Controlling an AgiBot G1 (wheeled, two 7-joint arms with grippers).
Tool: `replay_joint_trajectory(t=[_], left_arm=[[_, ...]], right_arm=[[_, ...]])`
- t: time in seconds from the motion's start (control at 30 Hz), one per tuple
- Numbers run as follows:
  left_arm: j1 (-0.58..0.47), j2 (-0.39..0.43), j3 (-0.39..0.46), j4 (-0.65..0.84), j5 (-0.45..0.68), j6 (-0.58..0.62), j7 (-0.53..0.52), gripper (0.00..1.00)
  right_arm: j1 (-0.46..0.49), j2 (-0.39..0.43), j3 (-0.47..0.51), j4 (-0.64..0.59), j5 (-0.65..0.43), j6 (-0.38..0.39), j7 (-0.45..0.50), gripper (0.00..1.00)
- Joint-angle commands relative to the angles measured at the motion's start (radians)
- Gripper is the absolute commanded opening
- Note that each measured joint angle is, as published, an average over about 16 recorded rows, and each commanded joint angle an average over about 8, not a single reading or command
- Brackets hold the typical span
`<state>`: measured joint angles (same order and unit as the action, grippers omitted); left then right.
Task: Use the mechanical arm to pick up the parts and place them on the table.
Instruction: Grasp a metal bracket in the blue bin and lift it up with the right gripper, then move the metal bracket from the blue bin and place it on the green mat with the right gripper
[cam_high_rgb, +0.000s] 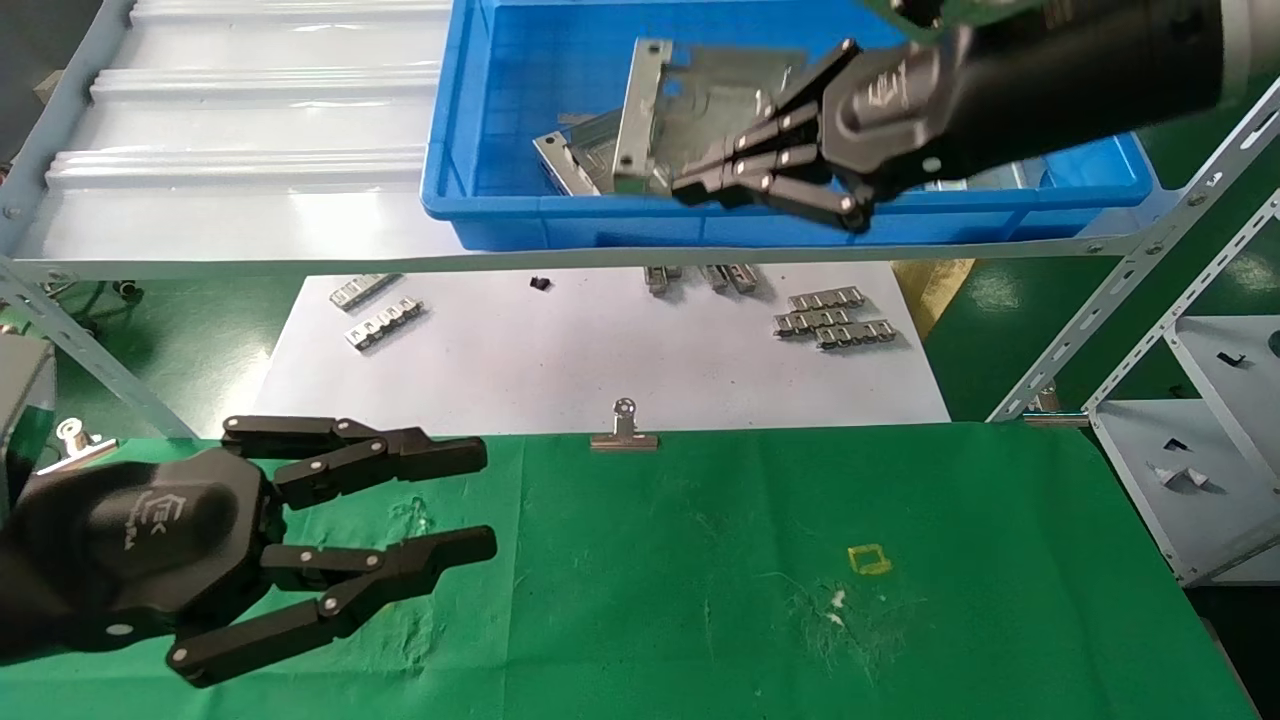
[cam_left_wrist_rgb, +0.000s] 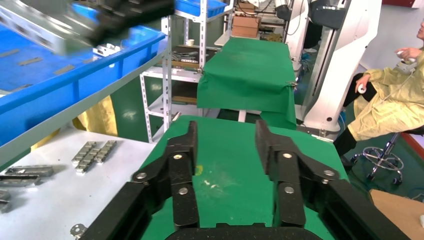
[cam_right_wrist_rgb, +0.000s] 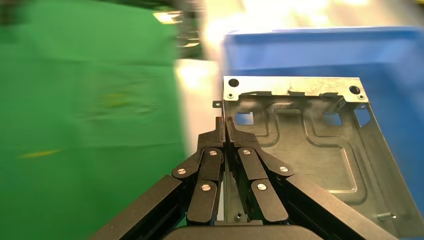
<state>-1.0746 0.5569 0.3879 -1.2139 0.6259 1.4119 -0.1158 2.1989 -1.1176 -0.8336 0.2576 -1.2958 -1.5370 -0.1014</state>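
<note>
My right gripper (cam_high_rgb: 690, 188) is a black claw, shut on the folded edge of a silvery sheet-metal part (cam_high_rgb: 655, 95) and holding it tilted up above the blue bin (cam_high_rgb: 440, 200). In the right wrist view the fingers (cam_right_wrist_rgb: 219, 131) pinch the part's (cam_right_wrist_rgb: 310, 145) side wall, at the gripper's point (cam_right_wrist_rgb: 224, 125). Another part (cam_high_rgb: 570, 160) lies in the bin below. My left gripper (cam_high_rgb: 487, 500) is open and empty, high over the green table (cam_high_rgb: 750, 600) at its near left. It also shows in the left wrist view (cam_left_wrist_rgb: 225, 131), above the table (cam_left_wrist_rgb: 225, 170).
The bin stands on a pale grey metal shelf (cam_high_rgb: 250, 120) with angled struts (cam_high_rgb: 1130, 290). Below it a white sheet (cam_high_rgb: 600, 360) carries small ribbed strips (cam_high_rgb: 830, 320). A binder clip (cam_high_rgb: 623, 432) grips the cloth edge. A yellow square mark (cam_high_rgb: 868, 558) lies on the cloth.
</note>
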Motion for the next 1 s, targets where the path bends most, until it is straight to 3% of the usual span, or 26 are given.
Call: replay_joint_trajectory(t=[0.03, 0.17, 0.4, 0.53, 0.73, 1.0], left_arm=[[0.0, 0.0, 0.0, 0.0, 0.0, 0.0, 0.0, 1.0], [0.0, 0.0, 0.0, 0.0, 0.0, 0.0, 0.0, 1.0], [0.0, 0.0, 0.0, 0.0, 0.0, 0.0, 0.0, 1.0], [0.0, 0.0, 0.0, 0.0, 0.0, 0.0, 0.0, 1.0], [0.0, 0.0, 0.0, 0.0, 0.0, 0.0, 0.0, 1.0], [0.0, 0.0, 0.0, 0.0, 0.0, 0.0, 0.0, 1.0]], right_arm=[[0.009, 0.007, -0.009, 0.001, -0.002, -0.068, -0.009, 0.0], [-0.025, 0.077, -0.064, 0.137, 0.073, -0.075, 0.037, 0.0], [-0.094, 0.283, -0.232, 0.499, 0.289, -0.071, 0.181, 0.0], [-0.106, 0.367, -0.331, 0.61, 0.369, -0.065, 0.22, 0.0], [-0.175, 0.409, -0.475, 0.613, 0.38, -0.054, 0.17, 0.0], [-0.241, 0.388, -0.58, 0.464, 0.348, -0.046, 0.027, 0.0]])
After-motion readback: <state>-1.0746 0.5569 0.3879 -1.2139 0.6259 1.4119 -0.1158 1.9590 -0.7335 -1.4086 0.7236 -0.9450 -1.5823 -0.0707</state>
